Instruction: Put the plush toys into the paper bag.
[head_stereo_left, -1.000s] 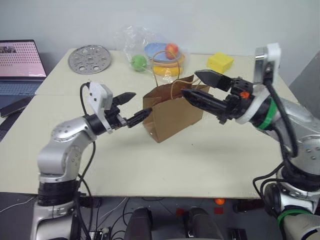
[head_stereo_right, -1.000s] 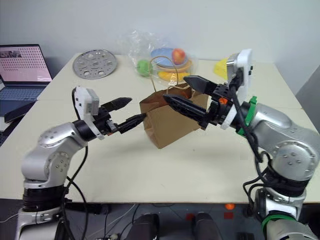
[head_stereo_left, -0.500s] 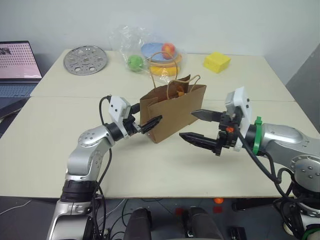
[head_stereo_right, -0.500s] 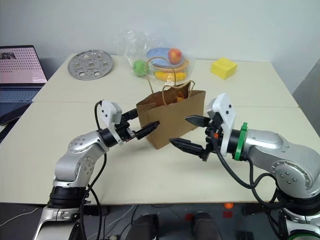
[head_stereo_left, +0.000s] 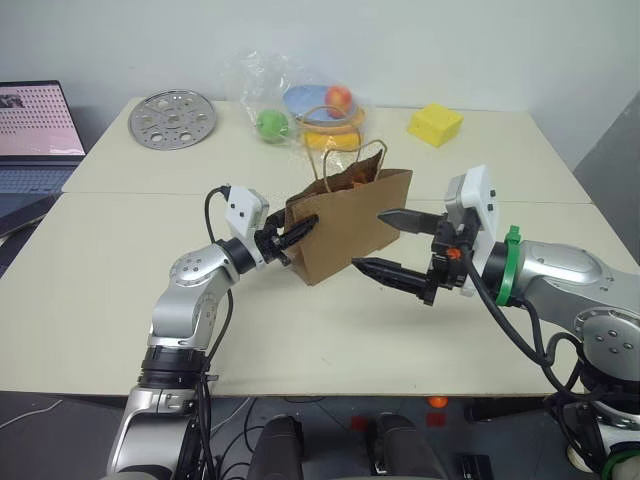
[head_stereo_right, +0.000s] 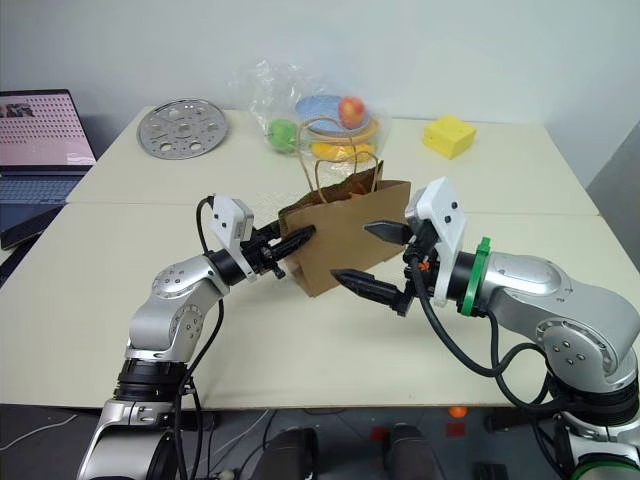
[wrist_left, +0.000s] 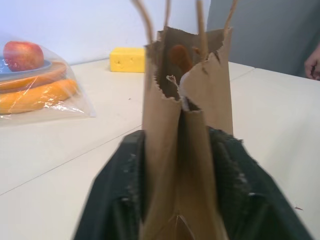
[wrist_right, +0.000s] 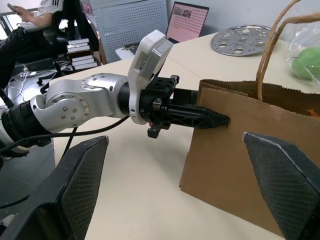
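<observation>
Step in hand, by judgement: toys look bagged; robot now steadies paper bag (head_stereo_left: 352, 225).

Left gripper (head_stereo_left: 297, 229) pinches bag's narrow end panel, fingers (wrist_left: 115, 190) pressed on folded paper either side.

Right gripper (head_stereo_left: 390, 243) hovers just beside bag's front face, apart from it, fingers spread wide.

Bag: brown kraft, upright, mouth torn and ragged, twine handles (head_stereo_left: 347, 160) standing up.

Something orange (wrist_left: 179, 56), likely plush carrot, visible inside mouth; white bit beside it, cannot tell what.

Next move likely calls for checking toys sit fully inside, then releasing without tipping bag.
</observation>
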